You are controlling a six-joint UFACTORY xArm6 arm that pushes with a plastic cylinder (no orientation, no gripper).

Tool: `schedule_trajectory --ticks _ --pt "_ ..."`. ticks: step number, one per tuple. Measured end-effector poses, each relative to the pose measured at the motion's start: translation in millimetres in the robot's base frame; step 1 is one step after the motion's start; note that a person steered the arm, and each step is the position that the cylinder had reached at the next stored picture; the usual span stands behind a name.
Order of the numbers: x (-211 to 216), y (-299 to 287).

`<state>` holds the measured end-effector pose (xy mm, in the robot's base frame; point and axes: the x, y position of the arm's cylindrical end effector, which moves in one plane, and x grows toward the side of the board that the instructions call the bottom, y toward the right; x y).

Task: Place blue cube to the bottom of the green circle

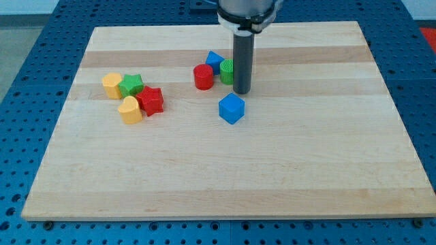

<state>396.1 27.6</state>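
Note:
The blue cube lies near the middle of the wooden board. The green circle is a green cylinder above it, partly hidden behind my rod. My tip rests on the board just above and slightly right of the blue cube, very close to it, and just below and right of the green circle.
A red cylinder and a blue triangular block sit left of the green circle. At the view's left is a cluster: a yellow block, a green star, a red star and a yellow heart-like block.

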Motion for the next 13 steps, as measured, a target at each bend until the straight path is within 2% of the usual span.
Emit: schedule_trajectory --ticks 2,4,5,6,8,10,11,12,13 --pt "25.6 77.6" --pt "87.5 49.0" --pt "95.7 10.8" --pt "88.0 -19.5" --pt "41.4 -27.9" --pt "49.8 -31.8" --pt "51.9 -69.5" --pt "40.3 -98.0" --pt "16.5 -100.2"
